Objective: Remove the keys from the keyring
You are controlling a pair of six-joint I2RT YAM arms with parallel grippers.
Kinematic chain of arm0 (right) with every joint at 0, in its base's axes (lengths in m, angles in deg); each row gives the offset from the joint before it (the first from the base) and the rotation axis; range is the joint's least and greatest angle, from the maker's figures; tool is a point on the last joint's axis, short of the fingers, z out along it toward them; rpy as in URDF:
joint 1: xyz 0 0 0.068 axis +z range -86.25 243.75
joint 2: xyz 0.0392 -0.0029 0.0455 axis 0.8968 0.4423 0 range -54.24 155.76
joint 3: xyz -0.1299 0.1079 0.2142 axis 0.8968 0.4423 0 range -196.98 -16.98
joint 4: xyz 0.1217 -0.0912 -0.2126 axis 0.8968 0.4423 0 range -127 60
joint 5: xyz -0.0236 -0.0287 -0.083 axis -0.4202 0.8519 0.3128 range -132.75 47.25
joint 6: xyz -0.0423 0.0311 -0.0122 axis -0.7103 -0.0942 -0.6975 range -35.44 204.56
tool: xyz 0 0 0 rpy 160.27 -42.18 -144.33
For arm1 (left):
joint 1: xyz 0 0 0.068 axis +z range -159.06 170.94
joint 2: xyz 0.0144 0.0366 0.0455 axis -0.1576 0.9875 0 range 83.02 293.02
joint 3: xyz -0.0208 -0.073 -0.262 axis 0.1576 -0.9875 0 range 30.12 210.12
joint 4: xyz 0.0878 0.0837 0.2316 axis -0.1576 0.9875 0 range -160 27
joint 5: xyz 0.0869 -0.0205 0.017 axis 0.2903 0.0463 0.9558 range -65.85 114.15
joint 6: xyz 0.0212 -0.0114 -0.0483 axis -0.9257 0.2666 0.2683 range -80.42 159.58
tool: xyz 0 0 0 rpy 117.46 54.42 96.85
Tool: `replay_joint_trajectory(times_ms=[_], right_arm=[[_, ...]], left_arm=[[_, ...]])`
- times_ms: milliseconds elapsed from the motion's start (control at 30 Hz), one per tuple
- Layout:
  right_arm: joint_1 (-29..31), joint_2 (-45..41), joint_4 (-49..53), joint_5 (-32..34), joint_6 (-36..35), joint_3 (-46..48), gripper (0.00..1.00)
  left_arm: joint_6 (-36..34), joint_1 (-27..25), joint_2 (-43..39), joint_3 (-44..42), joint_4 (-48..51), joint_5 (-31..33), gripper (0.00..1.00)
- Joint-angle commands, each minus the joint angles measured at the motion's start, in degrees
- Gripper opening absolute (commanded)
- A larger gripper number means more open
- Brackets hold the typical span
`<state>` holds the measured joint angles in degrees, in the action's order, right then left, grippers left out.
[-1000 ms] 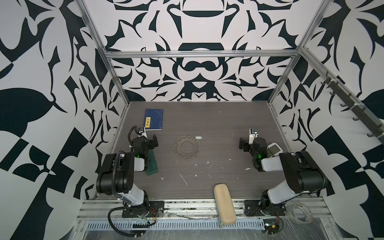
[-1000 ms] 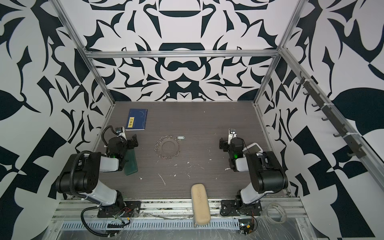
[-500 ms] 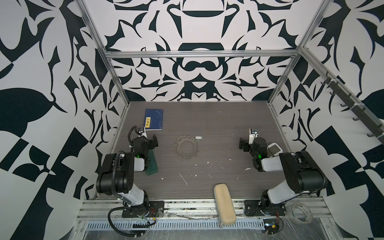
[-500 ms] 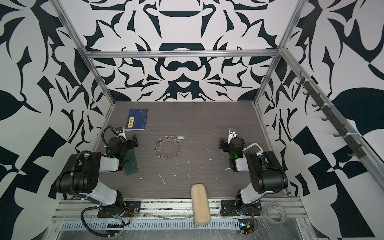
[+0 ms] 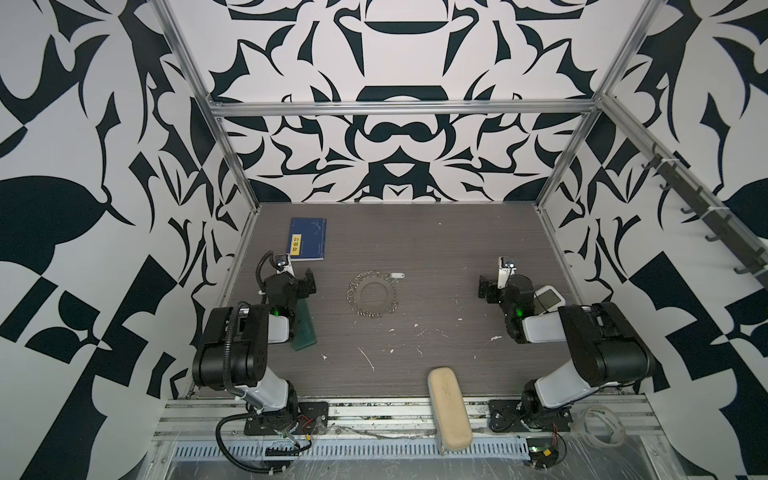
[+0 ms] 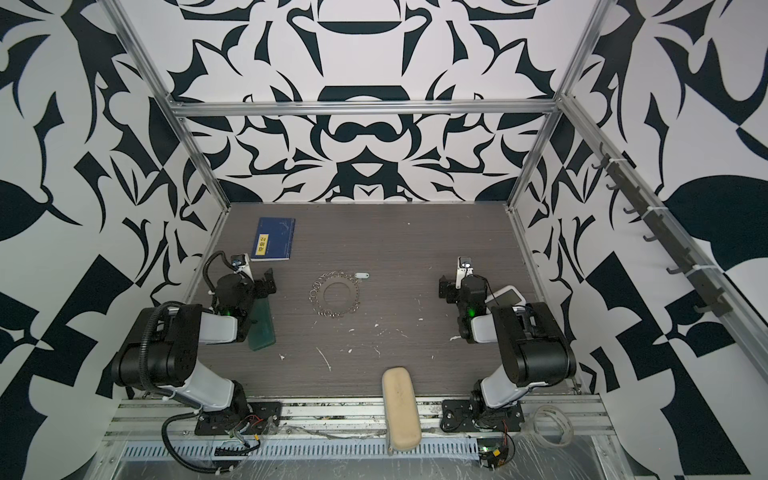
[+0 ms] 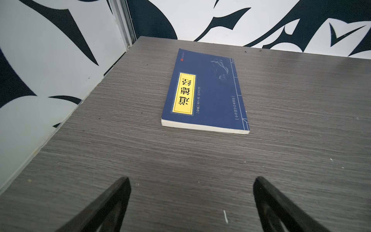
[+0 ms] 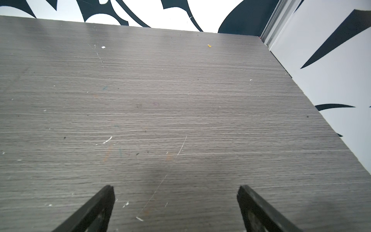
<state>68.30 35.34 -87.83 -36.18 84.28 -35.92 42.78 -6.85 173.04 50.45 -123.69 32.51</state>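
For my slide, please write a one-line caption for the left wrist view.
Left gripper, fingers open, points toward a blue book with a yellow label lying flat on the grey table.

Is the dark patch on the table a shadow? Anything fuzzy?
Right wrist view: yes, a soft shadow on the table near the right gripper. Left wrist view: the blue book is sharp. In both top views the keyring looks tiny and fuzzy.

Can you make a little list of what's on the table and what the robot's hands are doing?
keyring: lying flat mid-table, nothing touching it
white tag: at the keyring's far right edge
left gripper: open, empty, facing the blue book
right gripper: open, empty, over bare table
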Motion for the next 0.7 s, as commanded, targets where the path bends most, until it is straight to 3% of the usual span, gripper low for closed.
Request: replay_joint_trajectory(times_ms=[0, 67, 167, 233, 300, 367, 500, 667], right_arm=[[0.3, -2.6, -1.56, -0.88, -0.41, -0.92, 0.98], [2.04, -11.13, 8.91, 1.54, -1.39, -3.13, 0.98], [4.45, -23.08, 33.93, 6.48, 3.4, -12.92, 0.98], [5.19, -25.46, 44.9, 5.14, 7.21, -19.04, 0.98], [6.13, -25.03, 51.35, -2.43, 7.09, -23.49, 0.97], [9.32, -23.34, 55.55, -8.14, 1.0, -26.94, 0.95], [16.1, -19.29, 57.33, -16.68, -17.67, -29.39, 0.99], [16.89, -9.77, 63.14, -32.17, -31.32, -37.45, 0.94]], left_arm=[[0.59, -2.16, -5.03, 0.06, 0.73, 5.94, 0.99], [0.26, -4.49, -11.13, 2.96, 12.25, 9.4, 0.99], [4.6, -4.86, -17.48, 12.07, 36.52, 5.96, 0.99], [6.87, -4.98, -19.21, 15.77, 44.99, 3.59, 0.99], [9.91, -5.37, -19.61, 18.05, 50.59, 1.41, 0.99], [13.47, -6.16, -19.77, 19.27, 53.66, -1.59, 0.99], [19.7, -8.45, -19.15, 20.91, 57.04, -4.89, 1.0], [23.01, -10.61, -17.43, 22.37, 58.13, -9.25, 0.99]])
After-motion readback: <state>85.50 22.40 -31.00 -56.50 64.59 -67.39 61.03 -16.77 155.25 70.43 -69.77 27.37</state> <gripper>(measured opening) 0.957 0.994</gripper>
